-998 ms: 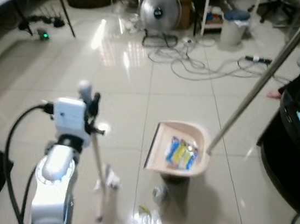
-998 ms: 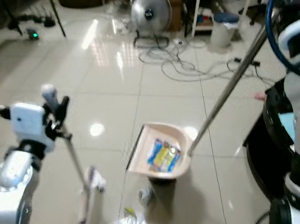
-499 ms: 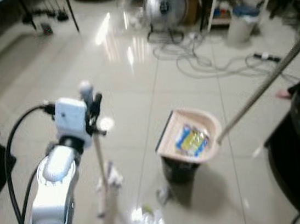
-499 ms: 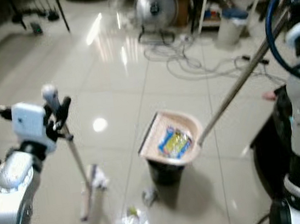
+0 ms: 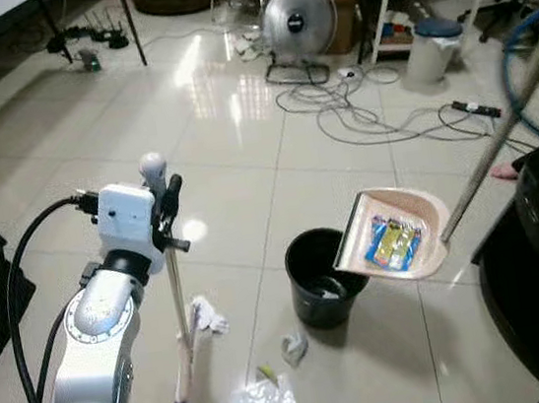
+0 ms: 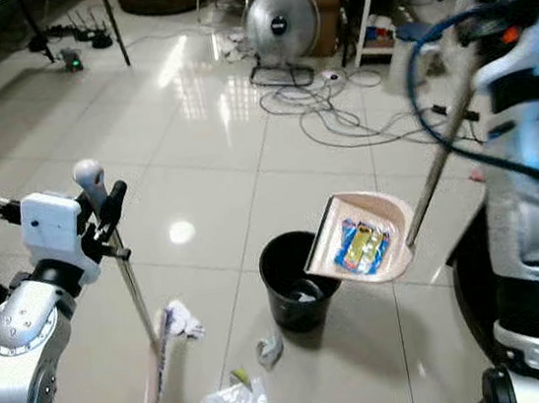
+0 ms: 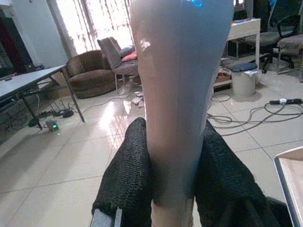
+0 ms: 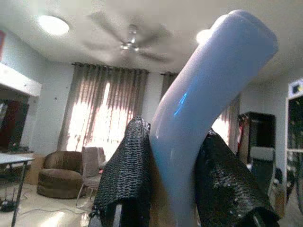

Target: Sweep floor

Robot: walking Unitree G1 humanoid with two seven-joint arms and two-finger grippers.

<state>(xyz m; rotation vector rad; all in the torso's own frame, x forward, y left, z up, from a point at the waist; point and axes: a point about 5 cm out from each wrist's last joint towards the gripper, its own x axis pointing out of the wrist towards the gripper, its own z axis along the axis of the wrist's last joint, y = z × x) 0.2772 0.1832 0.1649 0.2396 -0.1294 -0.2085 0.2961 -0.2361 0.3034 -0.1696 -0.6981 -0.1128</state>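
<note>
My left gripper is clamped round the thin silver broom handle, so nothing else passes between its fingers. Below it, open beige tile floor stretches ahead; the round black plastic bin, crumpled clear plastic wrapper and tangled grey cables lie further off to the right.
</note>
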